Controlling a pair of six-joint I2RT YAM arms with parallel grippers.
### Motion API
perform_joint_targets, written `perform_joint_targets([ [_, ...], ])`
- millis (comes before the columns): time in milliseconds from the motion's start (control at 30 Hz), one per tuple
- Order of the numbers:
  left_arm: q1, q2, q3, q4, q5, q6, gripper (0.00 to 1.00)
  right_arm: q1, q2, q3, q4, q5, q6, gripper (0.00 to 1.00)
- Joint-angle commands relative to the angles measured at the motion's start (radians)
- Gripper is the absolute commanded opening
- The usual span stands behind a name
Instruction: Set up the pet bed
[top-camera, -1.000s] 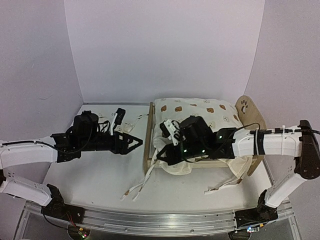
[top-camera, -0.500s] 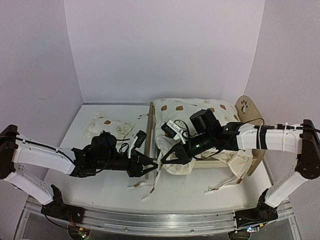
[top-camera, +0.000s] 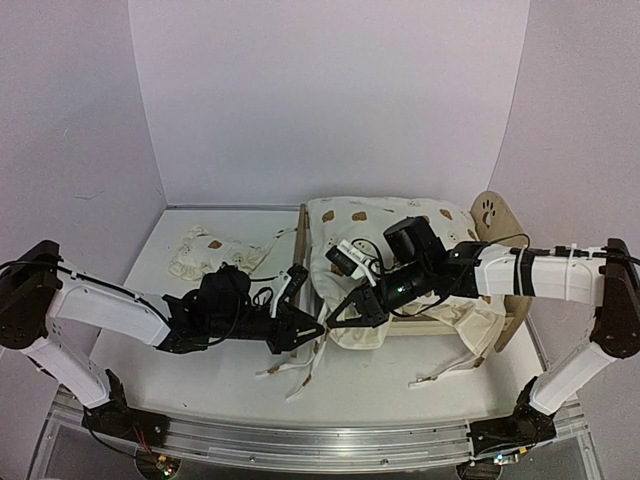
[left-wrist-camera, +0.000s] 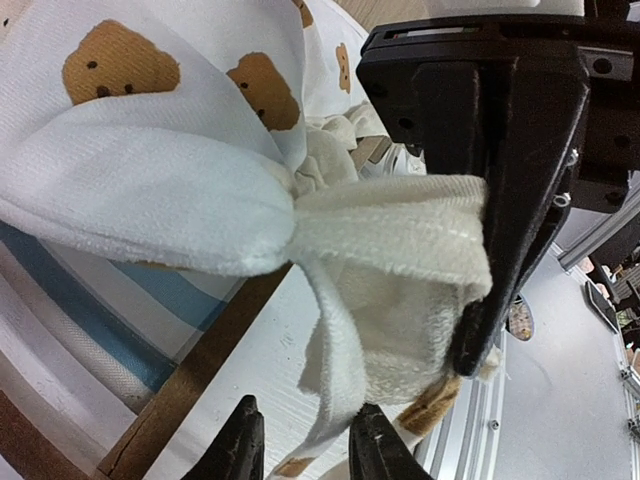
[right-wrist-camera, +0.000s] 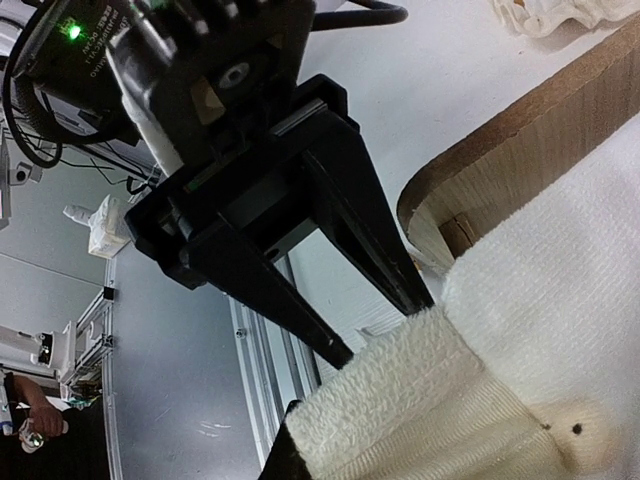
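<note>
Cream tie strap (left-wrist-camera: 335, 370) hangs between the narrowly parted jaws of the left gripper (top-camera: 313, 327); close squarely on it before pulling. Meanwhile the right gripper (top-camera: 347, 312) pinches a corner of the bear-print ruffled cushion (top-camera: 400, 225), which lies on the light-wood, blue-striped pet bed (top-camera: 298, 262), right of centre.

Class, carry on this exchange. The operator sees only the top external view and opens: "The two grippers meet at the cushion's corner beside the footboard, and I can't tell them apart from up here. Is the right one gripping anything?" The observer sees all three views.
Observer: Yes. The left wrist view shows the right gripper shut on the bunched corner of the cushion.
Operator: And the left one?
Observer: The right wrist view shows the left gripper open, its fingers spread in a V with the tips at that fabric.
Operator: Is anything between them?
Observer: In the left wrist view a tie strap hangs in the gap between its fingertips.
</note>
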Motion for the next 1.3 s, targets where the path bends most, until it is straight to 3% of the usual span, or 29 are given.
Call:
perform_joint_targets([
  [0,-0.003,0.017,0.059,0.055,-0.030,0.048,0.29,-0.001,-0.051,0.048,0.015,-0.041,-0.019,0.00],
  [133,-0.009,0.049,0.077,0.055,-0.017,0.047,0.34,-0.002,-0.061,0.051,0.016,-0.038,-0.018,0.00],
  [200,-0.010,0.048,0.081,0.044,-0.041,0.070,0.30,-0.002,-0.069,0.052,0.016,-0.033,-0.018,0.00],
  [333,-0.010,-0.038,0.162,-0.144,-0.202,0.214,0.04,-0.004,-0.090,0.040,0.007,-0.004,-0.016,0.00],
  [400,-0.010,-0.088,0.218,-0.244,-0.286,0.269,0.01,-0.008,-0.105,0.018,0.004,0.009,-0.016,0.00],
  [667,-0.010,-0.133,0.358,-0.324,-0.514,0.438,0.00,-0.019,-0.155,-0.057,0.020,0.061,-0.002,0.00],
  [1267,-0.010,-0.013,0.701,-0.451,-0.661,0.791,0.00,-0.035,-0.193,-0.107,0.039,0.142,0.024,0.00],
])
